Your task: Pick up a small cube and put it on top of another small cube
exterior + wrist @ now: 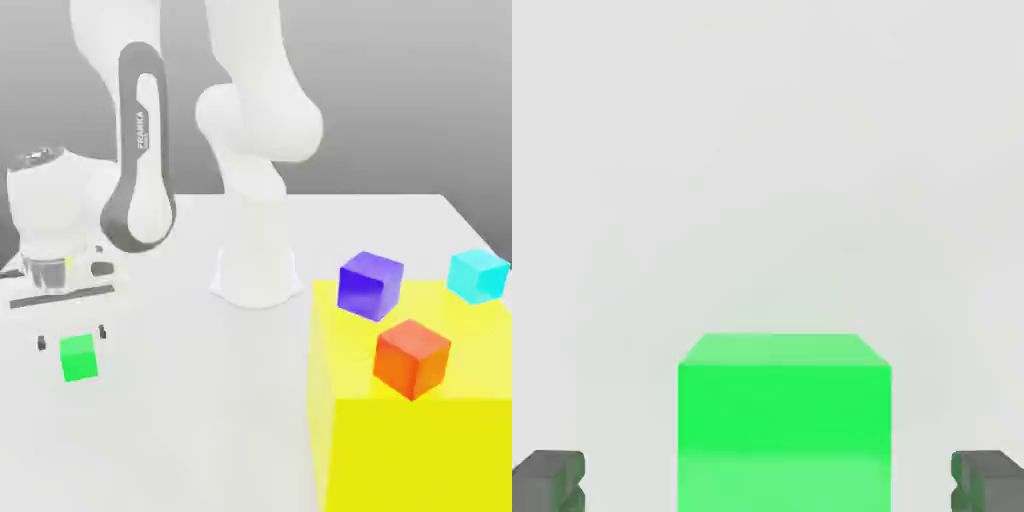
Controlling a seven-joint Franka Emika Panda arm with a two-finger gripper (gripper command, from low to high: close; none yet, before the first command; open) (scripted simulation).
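End effector (pixel 71 338): hanging wide open, holding nothing, fingertips (pixel 550 480) straddling the cube without touching.
Green cube (pixel 78 357): sitting on the white worktop (pixel 180 400).
Purple cube (pixel 370 285): sitting well apart.

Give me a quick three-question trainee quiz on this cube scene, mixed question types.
1. True or false: the pincer is shut on the green cube.
2. Which cubes rest on the yellow block? A) cyan B) red C) green
3. Fill in: in the hand view, the green cube sits between the two open ____.

Key:
1. False; the fingertips stand apart on either side of the cube.
2. A and B, the cyan and red cubes.
3. Fingertips.
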